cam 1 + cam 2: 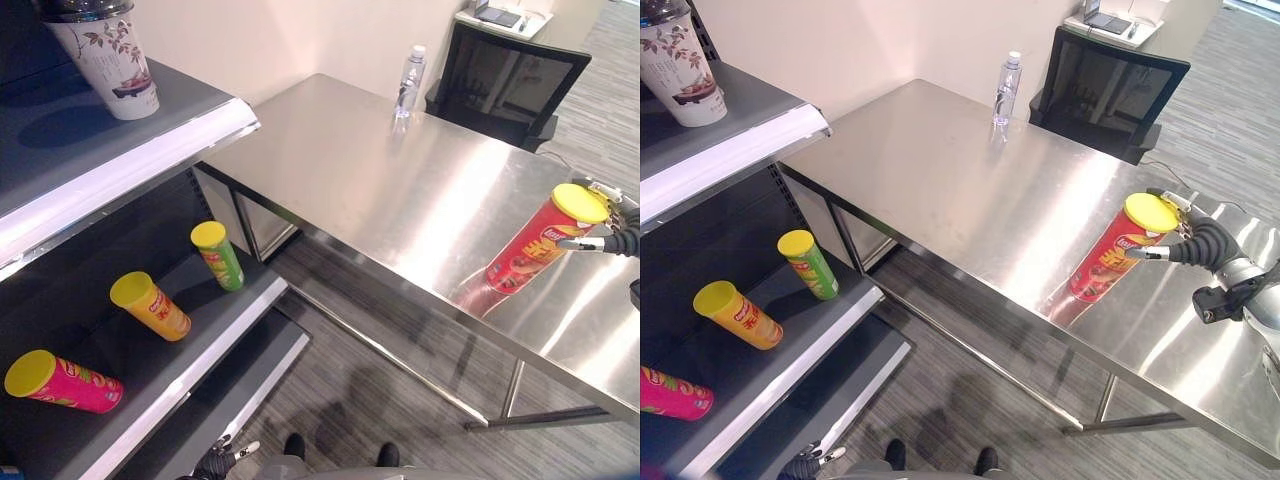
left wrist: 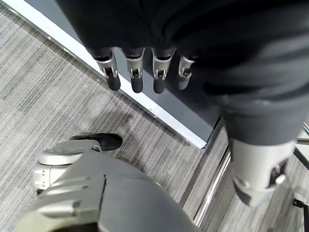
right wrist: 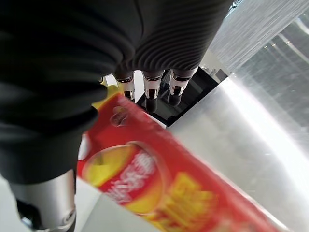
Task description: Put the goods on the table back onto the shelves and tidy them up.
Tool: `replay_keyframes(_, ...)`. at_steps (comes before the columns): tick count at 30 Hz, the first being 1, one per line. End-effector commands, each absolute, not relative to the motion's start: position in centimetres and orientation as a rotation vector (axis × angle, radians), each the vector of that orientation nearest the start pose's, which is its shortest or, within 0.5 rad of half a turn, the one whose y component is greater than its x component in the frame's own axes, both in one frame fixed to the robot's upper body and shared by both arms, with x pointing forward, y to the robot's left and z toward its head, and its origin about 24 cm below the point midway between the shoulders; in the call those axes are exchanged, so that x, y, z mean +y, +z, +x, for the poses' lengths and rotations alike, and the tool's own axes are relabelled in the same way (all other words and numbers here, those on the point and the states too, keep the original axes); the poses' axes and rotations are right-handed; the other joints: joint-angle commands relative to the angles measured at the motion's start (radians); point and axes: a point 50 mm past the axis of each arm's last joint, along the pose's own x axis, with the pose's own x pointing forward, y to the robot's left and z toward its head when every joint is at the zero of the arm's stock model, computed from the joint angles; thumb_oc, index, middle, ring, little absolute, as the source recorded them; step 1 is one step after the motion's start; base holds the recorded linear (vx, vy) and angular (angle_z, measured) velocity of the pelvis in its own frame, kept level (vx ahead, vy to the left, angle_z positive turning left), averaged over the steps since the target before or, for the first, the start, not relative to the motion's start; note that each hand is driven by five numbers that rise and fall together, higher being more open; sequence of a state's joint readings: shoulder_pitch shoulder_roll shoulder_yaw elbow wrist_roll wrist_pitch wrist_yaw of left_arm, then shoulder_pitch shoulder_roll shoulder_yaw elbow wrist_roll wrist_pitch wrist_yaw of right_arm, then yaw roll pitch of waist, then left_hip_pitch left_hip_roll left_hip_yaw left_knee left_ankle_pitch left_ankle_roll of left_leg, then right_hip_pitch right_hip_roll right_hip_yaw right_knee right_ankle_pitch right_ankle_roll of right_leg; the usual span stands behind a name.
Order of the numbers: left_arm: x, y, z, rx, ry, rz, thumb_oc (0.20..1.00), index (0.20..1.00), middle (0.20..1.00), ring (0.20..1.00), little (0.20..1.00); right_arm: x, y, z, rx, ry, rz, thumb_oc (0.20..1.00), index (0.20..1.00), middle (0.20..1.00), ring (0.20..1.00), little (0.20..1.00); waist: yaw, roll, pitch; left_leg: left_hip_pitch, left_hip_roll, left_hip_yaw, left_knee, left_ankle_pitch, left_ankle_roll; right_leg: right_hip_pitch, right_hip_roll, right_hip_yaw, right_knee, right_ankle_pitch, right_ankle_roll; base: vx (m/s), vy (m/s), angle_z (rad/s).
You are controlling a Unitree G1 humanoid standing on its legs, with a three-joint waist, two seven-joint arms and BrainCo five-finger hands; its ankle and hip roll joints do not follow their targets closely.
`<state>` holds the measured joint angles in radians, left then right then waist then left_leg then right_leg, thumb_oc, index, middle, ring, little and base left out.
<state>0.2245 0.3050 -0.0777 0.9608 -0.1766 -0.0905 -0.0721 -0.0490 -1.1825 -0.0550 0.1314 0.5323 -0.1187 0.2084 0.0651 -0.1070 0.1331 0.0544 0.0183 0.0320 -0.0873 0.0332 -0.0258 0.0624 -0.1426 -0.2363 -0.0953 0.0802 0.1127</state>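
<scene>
Bright, even indoor light fell on the scene. The steel table [image 1: 400, 190] threw broad white glare and mirrored the red can [image 1: 538, 243]. The shelves [image 1: 120, 150] sat in deep shadow. In the right wrist view the red can was blurred, out of focus.

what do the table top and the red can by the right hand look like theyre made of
Table top: brushed stainless steel, judging by its grey sheen and mirror-like reflections. Red can, at the right hand: probably a printed cardboard tube with a yellow plastic lid; the glossy print and matte cap suggest it.
</scene>
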Motion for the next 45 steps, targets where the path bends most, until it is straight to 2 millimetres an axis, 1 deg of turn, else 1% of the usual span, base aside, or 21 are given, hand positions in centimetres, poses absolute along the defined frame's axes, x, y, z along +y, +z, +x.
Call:
replay_keyframes(1,25.8,-14.1,9.0,1.003,0.116,0.127,1.000,1.000,1.000,1.000,1.000,-33.3,21.8,26.8,-0.179,0.089,-0.658,1.000,1.000,1.000,1.000,1.000,0.045,-0.011,0.007,-0.002,0.065,-0.021,0.000,-0.027,-0.062,0.057,-0.019,-0.038,0.018,-0.075,0.058,0.00,0.000,0.00)
replay_keyframes(11,25.9,-14.2,8.7,1.016,0.121,0.129,1.000,1.000,1.000,1.000,1.000,-33.7,21.6,26.7,-0.167,0.070,-0.663,1.000,1.000,1.000,1.000,1.000,0.051,-0.011,0.002,0.001,0.066,-0.027,0.000,-0.029,-0.063,0.066,-0.019,-0.047,0.016,-0.076,0.057,0.00,0.000,0.03)
replay_keyframes(12,25.9,-14.2,8.7,1.015,0.118,0.128,1.000,1.000,1.000,1.000,1.000,-33.7,21.5,26.7,-0.157,0.079,-0.672,0.875,0.875,0.875,0.875,0.875,0.051,-0.011,0.001,0.001,0.066,-0.027,0.000,-0.029,-0.063,0.066,-0.020,-0.047,0.016,-0.076,0.057,0.00,0.002,0.07)
replay_keyframes(13,25.8,-14.1,8.8,1.010,0.114,0.129,1.000,1.000,1.000,1.000,1.000,-33.7,21.5,26.7,-0.147,0.086,-0.681,0.498,0.498,0.498,0.498,0.498,0.051,-0.011,0.002,0.001,0.066,-0.028,0.000,-0.029,-0.063,0.066,-0.019,-0.047,0.016,-0.076,0.057,0.00,0.000,0.05)
replay_keyframes(14,25.8,-14.1,8.8,1.010,0.114,0.129,1.000,1.000,1.000,1.000,1.000,-33.7,21.5,26.7,-0.147,0.086,-0.681,0.498,0.498,0.498,0.498,0.498,0.051,-0.011,0.002,0.001,0.066,-0.028,0.000,-0.029,-0.063,0.066,-0.019,-0.047,0.016,-0.076,0.057,0.00,0.000,0.00)
replay_keyframes(15,25.8,-14.1,9.1,1.003,0.107,0.132,1.000,1.000,1.000,1.000,1.000,-33.7,21.4,26.7,-0.127,0.100,-0.704,0.200,0.200,0.200,0.200,0.200,0.052,-0.014,0.003,0.000,0.066,-0.028,0.000,-0.028,-0.064,0.065,-0.020,-0.047,0.015,-0.076,0.057,0.00,0.000,0.00)
replay_keyframes(23,25.7,-14.2,8.8,1.013,0.105,0.129,1.000,1.000,1.000,1.000,1.000,-33.4,21.6,26.7,-0.115,0.132,-0.734,0.200,0.200,0.200,0.200,0.200,0.047,-0.019,0.002,0.000,0.066,-0.030,0.000,-0.030,-0.064,0.063,-0.019,-0.049,0.014,-0.075,0.058,0.00,0.000,0.00)
replay_keyframes(29,25.9,-14.2,8.9,1.009,0.119,0.127,1.000,1.000,1.000,1.000,1.000,-33.6,21.8,26.6,-0.144,0.099,-0.720,0.200,0.200,0.200,0.200,0.200,0.047,-0.020,0.001,0.001,0.065,-0.028,0.000,-0.032,-0.063,0.064,-0.021,-0.050,0.014,-0.073,0.060,0.00,0.000,0.00)
replay_keyframes(30,26.0,-14.1,9.0,1.004,0.137,0.122,1.000,1.000,1.000,1.000,1.000,-33.5,22.3,26.6,-0.222,0.055,-0.651,0.200,0.200,0.200,0.200,0.200,0.048,-0.017,0.001,0.002,0.061,-0.030,0.000,-0.034,-0.059,0.063,-0.024,-0.049,0.017,-0.072,0.063,0.00,0.000,0.00)
replay_keyframes(32,26.2,-14.0,9.1,1.003,0.149,0.120,1.000,1.000,1.000,1.000,1.000,-33.2,22.4,26.6,-0.260,0.041,-0.617,0.200,0.200,0.200,0.200,0.200,0.052,-0.015,0.002,0.001,0.058,-0.031,0.000,-0.035,-0.056,0.058,-0.029,-0.047,0.025,-0.071,0.064,-0.03,0.002,0.00)
replay_keyframes(34,26.8,-13.6,9.6,0.978,0.184,0.124,1.000,1.000,1.000,1.000,1.000,-32.2,23.5,26.8,-0.378,0.021,-0.555,0.200,0.200,0.200,0.200,0.200,0.062,-0.002,0.011,-0.006,0.053,-0.034,0.000,-0.034,-0.045,0.024,-0.043,-0.039,0.096,-0.082,0.067,-0.10,-0.010,-0.03)
replay_keyframes(35,27.2,-13.3,10.1,0.961,0.197,0.135,1.000,1.000,1.000,1.000,1.000,-31.8,24.1,26.6,-0.425,0.011,-0.547,0.200,0.200,0.200,0.200,0.200,0.064,0.004,0.020,-0.013,0.053,-0.043,0.000,-0.027,-0.041,0.003,-0.047,-0.018,0.145,-0.100,0.067,-0.08,-0.016,-0.02)
replay_keyframes(36,27.2,-13.3,10.1,0.961,0.197,0.135,1.000,1.000,1.000,1.000,1.000,-31.8,24.1,26.6,-0.425,0.011,-0.547,0.200,0.200,0.200,0.200,0.200,0.064,0.004,0.019,-0.013,0.053,-0.042,0.000,-0.027,-0.041,0.002,-0.048,-0.018,0.146,-0.101,0.067,-0.13,-0.043,0.00)
replay_keyframes(37,27.6,-12.8,11.4,0.919,0.206,0.149,1.000,1.000,1.000,1.000,1.000,-31.4,24.8,26.3,-0.490,-0.010,-0.533,0.200,0.200,0.200,0.200,0.200,0.053,0.014,0.035,-0.032,0.049,-0.080,0.003,-0.014,-0.038,-0.020,-0.034,0.066,0.195,-0.133,0.071,-0.08,-0.033,0.13)
replay_keyframes(38,27.6,-12.7,11.4,0.919,0.206,0.150,1.000,1.000,1.000,1.000,1.000,-31.4,24.8,26.3,-0.490,-0.011,-0.533,0.200,0.200,0.200,0.200,0.200,0.053,0.013,0.033,-0.035,0.048,-0.080,0.004,-0.014,-0.039,-0.024,-0.035,0.066,0.200,-0.136,0.071,-0.11,-0.077,0.35)
replay_keyframes(39,27.7,-12.5,12.0,0.896,0.208,0.153,1.000,1.000,1.000,1.000,1.000,-31.4,25.2,26.1,-0.518,-0.027,-0.530,0.200,0.200,0.200,0.200,0.200,0.050,0.014,0.036,-0.045,0.046,-0.099,0.008,-0.011,-0.041,-0.020,-0.023,0.110,0.204,-0.155,0.070,-0.10,-0.172,0.48)
replay_keyframes(40,27.9,-12.1,12.5,0.873,0.217,0.149,1.000,1.000,1.000,1.000,1.000,-31.0,25.9,25.8,-0.571,-0.030,-0.524,0.200,0.200,0.200,0.200,0.200,0.055,0.014,0.028,-0.069,0.052,-0.126,0.011,0.012,-0.058,-0.005,-0.002,0.152,0.168,-0.157,0.058,-0.11,-0.260,0.52)
replay_keyframes(41,28.1,-12.0,12.6,0.870,0.217,0.154,1.000,1.000,1.000,1.000,1.000,-30.9,26.2,25.5,-0.603,-0.038,-0.512,0.200,0.200,0.200,0.200,0.200,0.066,0.013,0.020,-0.077,0.058,-0.139,0.009,0.022,-0.068,0.020,0.004,0.133,0.137,-0.161,0.044,-0.10,-0.304,0.59)
replay_keyframes(42,28.0,-12.0,12.7,0.866,0.216,0.154,1.000,1.000,1.000,1.000,1.000,-31.1,26.4,25.3,-0.616,-0.051,-0.512,0.200,0.200,0.200,0.200,0.200,0.072,0.009,0.017,-0.096,0.065,-0.159,0.012,0.038,-0.078,0.037,0.018,0.131,0.110,-0.173,0.039,-0.06,-0.279,0.79)
replay_keyframes(44,28.1,-12.1,12.5,0.874,0.222,0.149,1.000,1.000,1.000,1.000,1.000,-30.7,27.3,24.9,-0.668,-0.042,-0.514,0.200,0.200,0.200,0.200,0.200,0.076,0.003,0.023,-0.127,0.079,-0.195,0.018,0.072,-0.103,0.061,0.057,0.143,0.069,-0.179,0.021,-0.09,-0.281,0.83)
replay_keyframes(45,28.0,-12.3,12.2,0.888,0.219,0.152,1.000,1.000,1.000,1.000,1.000,-30.7,27.8,24.7,-0.696,-0.049,-0.515,0.200,0.200,0.200,0.200,0.200,0.082,0.003,0.030,-0.147,0.085,-0.214,0.021,0.092,-0.117,0.082,0.078,0.132,0.042,-0.181,0.009,-0.13,-0.267,0.76)
